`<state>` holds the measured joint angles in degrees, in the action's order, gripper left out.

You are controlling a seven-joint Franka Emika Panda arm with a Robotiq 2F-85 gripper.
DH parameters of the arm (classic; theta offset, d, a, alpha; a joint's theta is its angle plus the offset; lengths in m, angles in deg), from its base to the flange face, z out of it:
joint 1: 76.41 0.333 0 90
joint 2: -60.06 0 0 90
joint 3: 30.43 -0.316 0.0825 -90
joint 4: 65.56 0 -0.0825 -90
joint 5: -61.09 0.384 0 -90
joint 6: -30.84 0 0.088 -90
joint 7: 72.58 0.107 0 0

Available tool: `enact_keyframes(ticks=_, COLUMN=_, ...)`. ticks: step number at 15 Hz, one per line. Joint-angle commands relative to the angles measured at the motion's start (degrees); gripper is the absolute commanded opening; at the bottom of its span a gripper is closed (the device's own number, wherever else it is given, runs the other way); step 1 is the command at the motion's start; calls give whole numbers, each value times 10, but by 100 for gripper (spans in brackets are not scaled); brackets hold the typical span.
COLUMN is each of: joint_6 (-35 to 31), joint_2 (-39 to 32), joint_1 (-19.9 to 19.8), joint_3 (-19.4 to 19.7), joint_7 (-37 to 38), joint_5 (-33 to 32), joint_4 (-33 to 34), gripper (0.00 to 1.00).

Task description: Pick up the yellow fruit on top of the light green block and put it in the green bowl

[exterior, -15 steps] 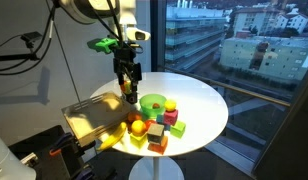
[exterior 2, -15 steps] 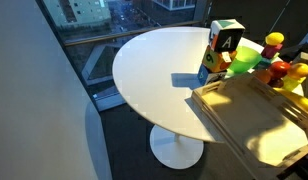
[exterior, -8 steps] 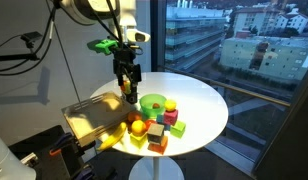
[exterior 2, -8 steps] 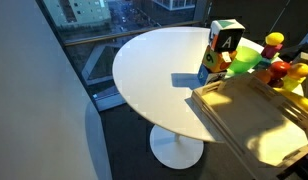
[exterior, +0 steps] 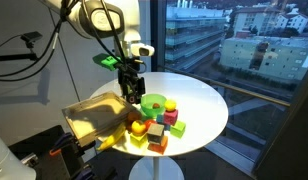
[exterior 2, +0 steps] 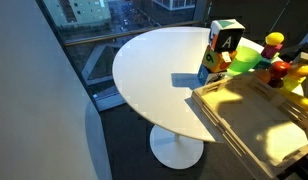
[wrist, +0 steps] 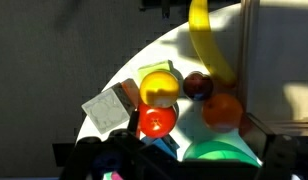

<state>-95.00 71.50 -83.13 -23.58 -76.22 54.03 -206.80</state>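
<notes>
In the wrist view the yellow fruit (wrist: pixel 159 88) sits on the light green block (wrist: pixel 150 69), with a red fruit (wrist: pixel 156 121) just below it. The green bowl (wrist: pixel 222 156) lies at the bottom edge of that view, beside an orange fruit (wrist: pixel 222 110). My gripper (wrist: pixel 189 168) is open and empty; its dark fingers frame the bottom of the view. In an exterior view the gripper (exterior: pixel 131 88) hangs above the table next to the bowl (exterior: pixel 152 103). The yellow fruit also shows in an exterior view (exterior 2: pixel 274 41).
A long banana (wrist: pixel 206 40), a dark plum (wrist: pixel 197 85) and a grey block (wrist: pixel 106 108) crowd the fruit. A wooden tray (exterior: pixel 94 118) lies at the edge of the round white table (exterior: pixel 199 100). A box marked A (exterior 2: pixel 226 42) stands among the blocks.
The gripper has moved slightly down, toward the cluster of fruits and blocks. The objects have not moved.
</notes>
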Motion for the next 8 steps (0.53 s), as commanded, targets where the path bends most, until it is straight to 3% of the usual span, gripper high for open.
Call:
enact_keyframes(ticks=1, joint_6=-54, joint_2=-31, joint_1=-11, joint_3=8, joint_7=1, joint_5=-12, joint_4=-12, gripper=100)
enact_keyframes(ticks=8, joint_6=-150, joint_2=-99, joint_1=-16, joint_3=13, joint_7=6, joint_5=-18, joint_4=-23, gripper=100)
